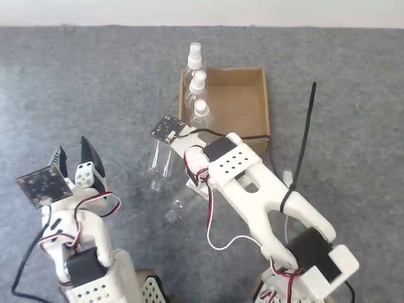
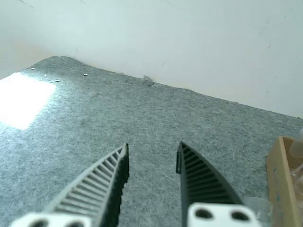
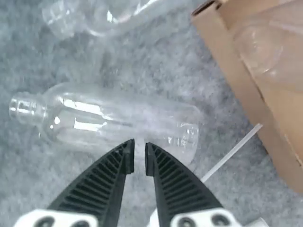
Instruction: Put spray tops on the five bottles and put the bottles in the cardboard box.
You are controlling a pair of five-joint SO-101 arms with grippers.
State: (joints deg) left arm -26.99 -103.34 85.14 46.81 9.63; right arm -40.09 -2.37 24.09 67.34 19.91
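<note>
– Right gripper sits low over an uncapped bottle, fingers pinched almost together, just a sliver of daylight at the tips! Whether anything is nipped between them, I cannot tell.
– And how does that bottle lie?
– On its side on the grey felt, open neck pointing away from the cardboard box, base end near the box's wall. A thin white tube pokes out from behind the gripper, between bottle and box.
– Any more loose ones?
– Yes, a second bottle, no top on it either, lies on its side near the first. Both are on the felt just left of the box and a touch nearer, between the two arms.
– And the box itself?
– Three capped bottles stand in a row along its left wall, white spray tops up. The farthest one's top reaches past the far rim.
– Over to the other arm!
– Left gripper hangs at the near left, well apart from every bottle. Its fingers are partly open, pointing far across the felt.
</note>
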